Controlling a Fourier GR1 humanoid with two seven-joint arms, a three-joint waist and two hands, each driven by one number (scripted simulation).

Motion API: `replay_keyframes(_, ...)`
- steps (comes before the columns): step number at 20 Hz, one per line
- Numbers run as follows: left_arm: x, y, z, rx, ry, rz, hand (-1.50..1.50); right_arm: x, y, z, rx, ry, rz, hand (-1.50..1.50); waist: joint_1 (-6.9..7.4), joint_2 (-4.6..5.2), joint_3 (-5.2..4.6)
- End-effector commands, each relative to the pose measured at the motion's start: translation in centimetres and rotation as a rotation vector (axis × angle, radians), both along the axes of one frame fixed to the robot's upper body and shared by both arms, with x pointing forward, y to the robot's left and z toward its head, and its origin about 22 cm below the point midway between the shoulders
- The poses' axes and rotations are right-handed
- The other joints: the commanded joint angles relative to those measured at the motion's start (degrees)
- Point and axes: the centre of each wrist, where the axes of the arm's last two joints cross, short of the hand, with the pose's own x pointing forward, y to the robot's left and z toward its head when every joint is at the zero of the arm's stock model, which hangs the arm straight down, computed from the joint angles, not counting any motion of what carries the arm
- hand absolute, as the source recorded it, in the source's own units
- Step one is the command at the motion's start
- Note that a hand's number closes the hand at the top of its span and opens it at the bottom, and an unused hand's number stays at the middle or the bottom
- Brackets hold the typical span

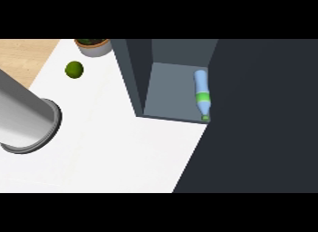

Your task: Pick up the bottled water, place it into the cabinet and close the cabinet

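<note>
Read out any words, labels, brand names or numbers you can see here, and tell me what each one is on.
There is no readable text.
The bottled water lying in the cabinet has a green label band, but no letters can be made out on it.
The green fruit and the plant pot on the counter show no markings.

The white tabletop (121, 154) offers wide open room across its middle and near part. A grey forearm (14, 113) lies over its left edge and blocks that side. Toward the far left corner, a green fruit (74, 69) and a potted plant (93, 46) sit near each other, narrowing the strip between the left edge and the cabinet's left wall (131, 77). The cabinet (168, 90) stands open, its floor free on the left. The bottled water (201, 93) lies along its right side. A large dark panel (268, 113) closes off everything to the right.
</note>
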Motion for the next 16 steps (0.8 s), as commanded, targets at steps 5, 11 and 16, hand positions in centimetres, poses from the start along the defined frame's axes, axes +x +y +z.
replay_keyframes(5,-0.1,1.5,0.9,0.003,-0.034,-0.044,-1.50,1.3,8.0,2.8,-0.052,0.017,0.104,1.50,2.24,1.01,0.31)
replay_keyframes(11,-1.5,3.3,0.4,-0.016,-0.020,-0.037,-1.50,3.1,13.2,6.3,-0.130,0.032,0.312,1.50,2.83,1.52,0.80)
replay_keyframes(16,-3.0,6.2,1.0,-0.013,-0.030,0.001,-1.50,6.7,16.4,8.9,-0.185,0.062,0.356,1.50,-0.22,1.57,1.07)
